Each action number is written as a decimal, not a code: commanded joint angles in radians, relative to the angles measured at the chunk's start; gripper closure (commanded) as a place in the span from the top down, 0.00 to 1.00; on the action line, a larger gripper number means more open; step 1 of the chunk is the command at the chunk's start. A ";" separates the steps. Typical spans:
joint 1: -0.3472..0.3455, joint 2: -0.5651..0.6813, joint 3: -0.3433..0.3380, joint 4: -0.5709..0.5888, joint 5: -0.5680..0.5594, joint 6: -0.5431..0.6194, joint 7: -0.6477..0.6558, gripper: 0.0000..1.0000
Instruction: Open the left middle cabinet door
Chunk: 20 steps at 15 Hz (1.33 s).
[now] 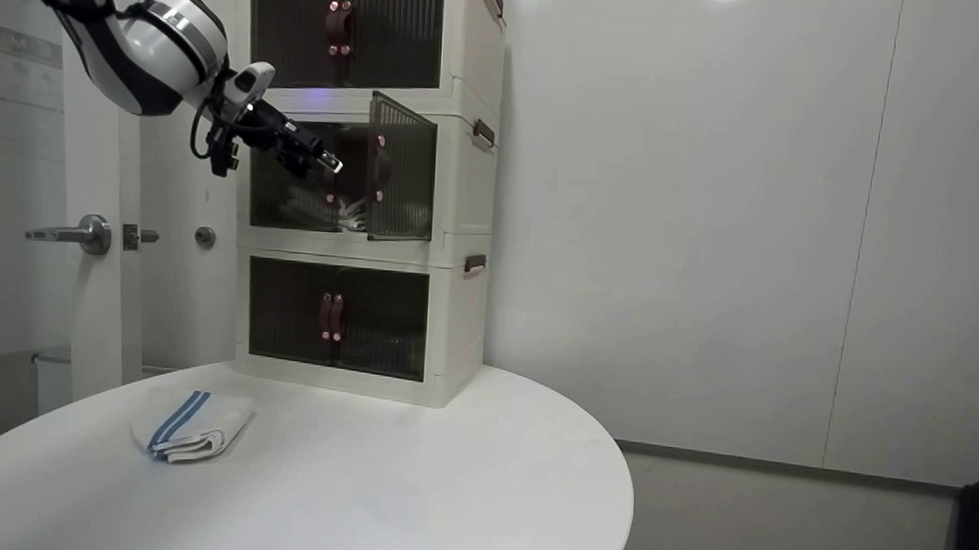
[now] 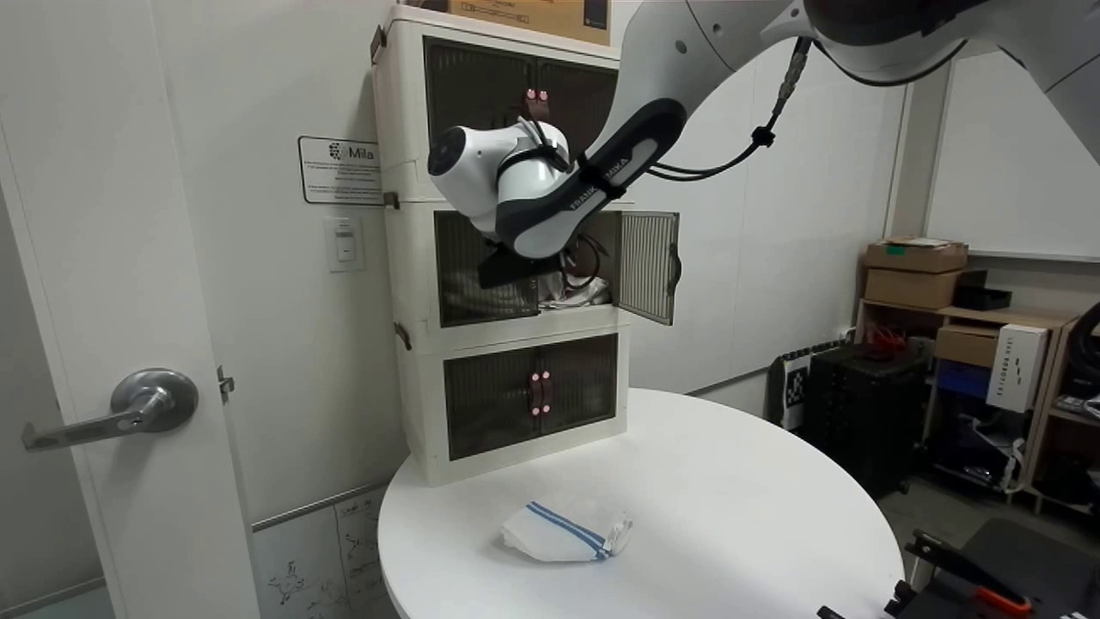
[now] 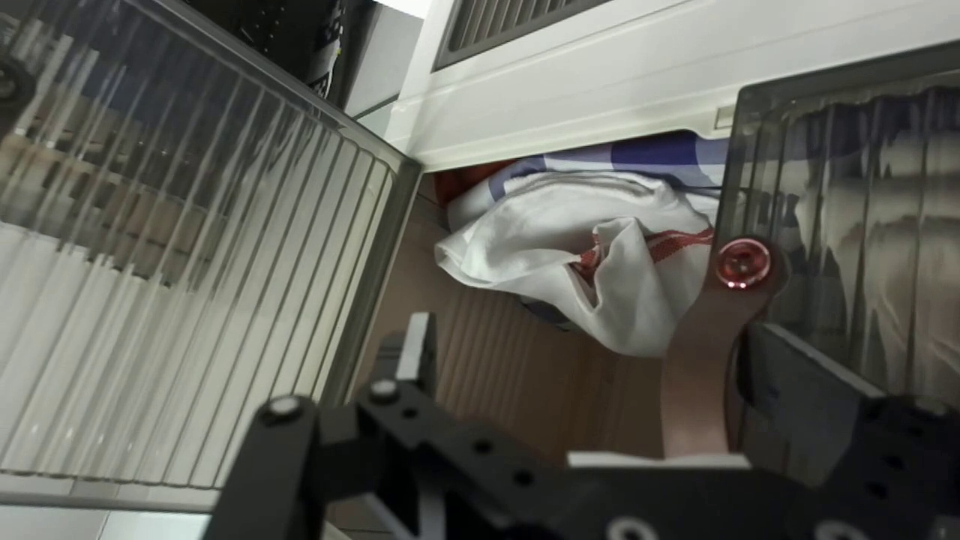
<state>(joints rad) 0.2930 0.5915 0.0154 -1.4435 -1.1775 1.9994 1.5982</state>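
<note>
The left middle cabinet door is a smoky see-through panel, and it looks shut in both exterior views (image 1: pixel 274 206) (image 2: pixel 464 279). It also shows at the right of the wrist view (image 3: pixel 862 217), with its brown strap handle (image 3: pixel 697 367) and red button. My gripper (image 1: pixel 330 164) is in front of this door near its handle side; in an exterior view the arm hides most of it. In the wrist view the gripper (image 3: pixel 600 345) has its fingers wide apart. The strap lies between them, close beside the right finger; I cannot tell if they touch.
The matching right door (image 1: pixel 403 178) stands swung open, also at the left of the wrist view (image 3: pixel 172 262). Crumpled cloths (image 3: pixel 570 240) lie inside the box. Shut boxes sit above and below. A folded blue-striped towel (image 2: pixel 559 533) lies on the round white table (image 2: pixel 730 499).
</note>
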 commanded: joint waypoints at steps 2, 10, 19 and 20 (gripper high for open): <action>-0.013 0.013 -0.020 -0.005 -0.057 -0.010 0.073 1.00; -0.039 -0.035 -0.007 -0.081 -0.048 0.023 0.118 1.00; -0.066 -0.144 0.002 -0.228 -0.033 0.165 0.152 0.30; -0.067 -0.153 0.003 -0.243 -0.032 0.185 0.154 0.23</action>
<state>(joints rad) 0.2549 0.5128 0.0169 -1.5675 -1.2072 2.1785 1.7150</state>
